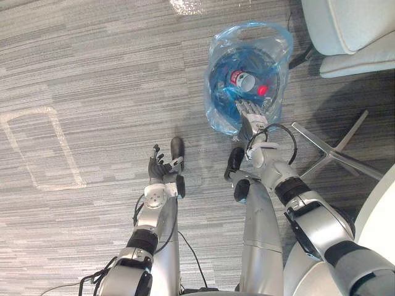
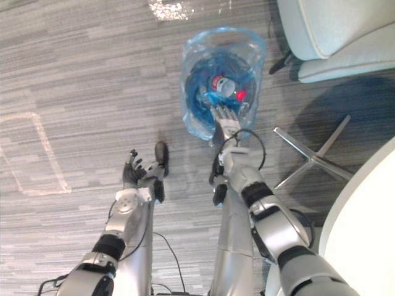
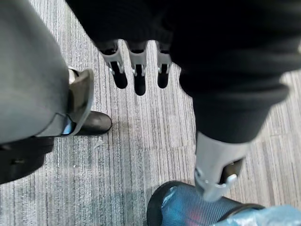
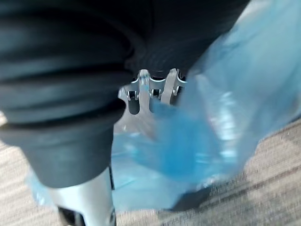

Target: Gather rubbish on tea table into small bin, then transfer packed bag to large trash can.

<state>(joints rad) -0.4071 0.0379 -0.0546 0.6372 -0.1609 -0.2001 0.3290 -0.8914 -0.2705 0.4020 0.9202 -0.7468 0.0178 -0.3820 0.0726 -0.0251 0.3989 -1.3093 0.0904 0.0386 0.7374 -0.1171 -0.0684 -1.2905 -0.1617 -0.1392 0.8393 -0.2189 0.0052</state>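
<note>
Left robot hand (image 1: pixel 162 169) relaxed wide, right robot hand (image 1: pixel 251 114) at rim of blue bag (image 1: pixel 222 43), grip unclear, bin (image 1: pixel 212 84) upright, mouth up

Right hand (image 1: pixel 250 114): fingertips hidden behind blue bag (image 1: pixel 219 111) film at near rim; grasp indeterminate. Small bin (image 3: pixel 155 214): wall mostly masked by bag. Rubbish (image 1: pixel 242 79) inside: red-labelled item, kind too small to tell. Chair (image 1: pixel 345 31), table (image 2: pixel 370 209): cut off by picture edge.

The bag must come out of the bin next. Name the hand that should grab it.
Right. The right hand is at the near rim of the translucent blue plastic bag, while the left hand hovers open over the grey carpet, well apart from it.
</note>
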